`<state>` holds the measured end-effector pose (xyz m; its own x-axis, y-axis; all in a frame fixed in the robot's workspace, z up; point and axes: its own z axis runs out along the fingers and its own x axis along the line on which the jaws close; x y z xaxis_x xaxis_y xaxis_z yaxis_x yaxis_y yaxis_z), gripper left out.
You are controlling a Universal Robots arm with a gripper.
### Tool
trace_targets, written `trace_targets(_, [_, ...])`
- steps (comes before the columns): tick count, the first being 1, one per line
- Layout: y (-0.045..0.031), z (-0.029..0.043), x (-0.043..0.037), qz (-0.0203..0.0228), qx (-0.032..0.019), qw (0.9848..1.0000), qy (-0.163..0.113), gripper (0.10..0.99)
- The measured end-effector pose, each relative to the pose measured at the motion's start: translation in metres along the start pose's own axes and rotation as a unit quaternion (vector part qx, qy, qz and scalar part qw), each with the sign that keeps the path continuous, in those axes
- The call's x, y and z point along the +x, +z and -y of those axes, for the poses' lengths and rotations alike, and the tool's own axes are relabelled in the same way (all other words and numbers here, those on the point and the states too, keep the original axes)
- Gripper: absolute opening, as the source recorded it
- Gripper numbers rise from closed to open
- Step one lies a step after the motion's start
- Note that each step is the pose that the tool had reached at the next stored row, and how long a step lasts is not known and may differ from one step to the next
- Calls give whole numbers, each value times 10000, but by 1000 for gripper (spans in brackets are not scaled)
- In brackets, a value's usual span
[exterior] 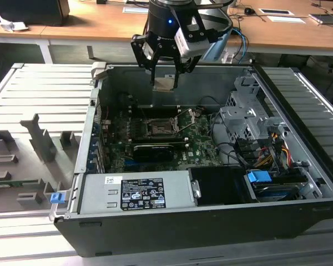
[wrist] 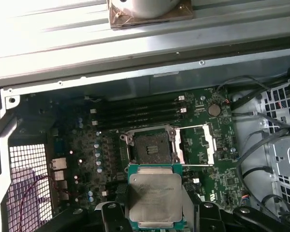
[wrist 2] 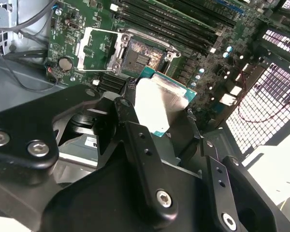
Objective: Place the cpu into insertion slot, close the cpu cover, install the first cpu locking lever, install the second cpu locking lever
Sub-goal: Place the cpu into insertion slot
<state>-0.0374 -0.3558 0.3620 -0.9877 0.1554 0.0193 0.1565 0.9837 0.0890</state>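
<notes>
My gripper [exterior: 166,82] hangs over the far wall of the open computer case, shut on the cpu [exterior: 166,83], a small pale silver square with a green edge. In both wrist views the cpu [wrist: 154,195] [wrist 2: 162,104] sits between the black fingers [wrist 2: 135,140], above the green board. The insertion slot [exterior: 157,128] [wrist: 150,146] [wrist 2: 142,56] lies below with its dark contact field bare. The cpu cover [wrist: 195,143] [wrist 2: 97,48], a silver frame with a square window, is flipped open beside the slot.
Long black memory slots [wrist: 135,113] run beside the socket. A grey power supply [exterior: 139,191] fills the case's near side. A metal drive cage [exterior: 255,127] with cables and a blue tab [exterior: 259,178] sits at the exterior view's right. Grey slatted table [exterior: 39,94] surrounds the case.
</notes>
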Motion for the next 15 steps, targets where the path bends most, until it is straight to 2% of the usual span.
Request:
trace_targets(7, [3, 0, 0, 19, -4, 9998, 209, 525])
trace_targets(15, [5, 0, 0, 30, -7, 9995, 329, 525])
